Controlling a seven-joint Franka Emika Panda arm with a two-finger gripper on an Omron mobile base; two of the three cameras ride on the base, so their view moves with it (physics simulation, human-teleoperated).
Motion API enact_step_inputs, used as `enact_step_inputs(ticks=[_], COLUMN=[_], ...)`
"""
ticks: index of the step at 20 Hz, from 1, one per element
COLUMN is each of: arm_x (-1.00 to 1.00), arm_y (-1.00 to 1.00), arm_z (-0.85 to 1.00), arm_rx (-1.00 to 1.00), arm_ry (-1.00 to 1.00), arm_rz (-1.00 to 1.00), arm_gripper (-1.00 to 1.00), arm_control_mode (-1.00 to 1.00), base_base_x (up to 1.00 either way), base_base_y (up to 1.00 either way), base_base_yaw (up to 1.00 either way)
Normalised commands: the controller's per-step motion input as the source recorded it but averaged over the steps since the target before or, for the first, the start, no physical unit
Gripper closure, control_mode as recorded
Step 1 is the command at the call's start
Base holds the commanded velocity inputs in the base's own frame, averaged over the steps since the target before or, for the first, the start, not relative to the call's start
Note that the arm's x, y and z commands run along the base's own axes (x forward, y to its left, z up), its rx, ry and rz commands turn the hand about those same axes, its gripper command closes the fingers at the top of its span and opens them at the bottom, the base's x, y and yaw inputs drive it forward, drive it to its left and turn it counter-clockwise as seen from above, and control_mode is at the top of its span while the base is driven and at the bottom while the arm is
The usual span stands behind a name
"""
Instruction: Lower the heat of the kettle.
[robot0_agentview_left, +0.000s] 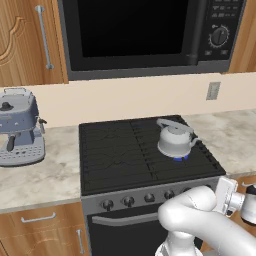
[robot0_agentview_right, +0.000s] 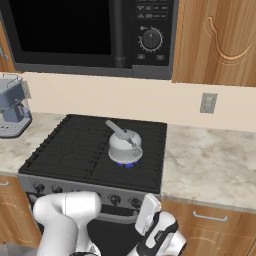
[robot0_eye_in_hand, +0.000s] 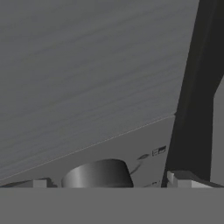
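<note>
A round grey knob (robot0_eye_in_hand: 97, 174) sat cut off at 6 o'clock between the gripper (robot0_eye_in_hand: 107, 181) tips; jaws were released. The shiny kettle (robot0_agentview_left: 175, 139) sat over blue flame.

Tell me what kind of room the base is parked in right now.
A home kitchen, simulated. A black gas stove carries a small kettle over a blue flame, a built-in microwave hangs above it, and an espresso machine stands on the stone counter amid wooden cabinets.

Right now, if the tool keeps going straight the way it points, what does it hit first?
Most likely the stove knob, sitting between the tool tips on the grey front panel. How far off it is, I cannot tell.
</note>
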Motion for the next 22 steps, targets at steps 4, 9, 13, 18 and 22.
enact_step_inputs(ticks=[4,9,13,18,22], arm_x=[0.0,0.03,0.07,0.01,-0.01], arm_y=[0.08,0.11,0.05,0.01,0.0], arm_z=[0.0,0.0,0.0,0.0,0.0], arm_rx=[0.0,0.0,0.0,0.0,0.02], arm_ry=[0.0,0.0,0.0,0.0,-0.03], arm_rz=[0.0,0.0,0.0,0.0,0.0], arm_gripper=[-1.0,1.0,1.0,1.0,1.0], arm_control_mode=[-1.0,-1.0,-1.0,-1.0,-1.0], base_base_x=[0.0,0.0,0.0,0.0,0.0], base_base_y=[0.0,0.0,0.0,0.0,0.0], base_base_yaw=[0.0,0.0,0.0,0.0,0.0])
